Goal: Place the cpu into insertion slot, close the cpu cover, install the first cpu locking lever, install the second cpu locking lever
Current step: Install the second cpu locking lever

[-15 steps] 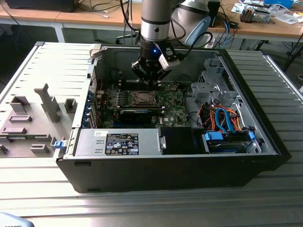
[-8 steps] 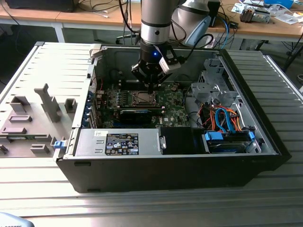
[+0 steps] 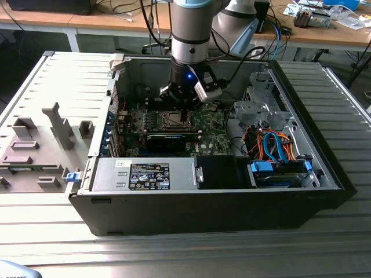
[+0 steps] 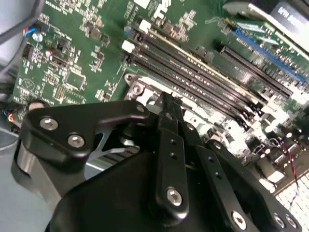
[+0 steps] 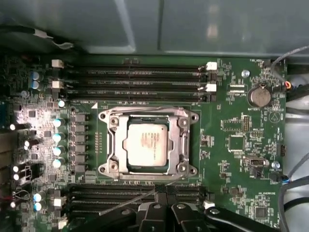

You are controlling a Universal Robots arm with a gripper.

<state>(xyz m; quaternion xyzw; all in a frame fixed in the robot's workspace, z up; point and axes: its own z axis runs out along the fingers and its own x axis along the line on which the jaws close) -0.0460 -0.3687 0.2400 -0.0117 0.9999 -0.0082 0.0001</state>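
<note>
The cpu (image 5: 145,142) lies flat in the insertion slot (image 5: 112,145), silver top up, with the cpu cover (image 5: 182,141) framing it on the green motherboard (image 5: 231,121). Beside the socket run black memory slots (image 5: 140,77), their long axis parallel to its edge. The gripper (image 5: 163,203) hangs just beside the socket's edge, over the near slots; fingers (image 4: 170,145) together, holding nothing. Whether the levers are latched cannot be made out.
</note>
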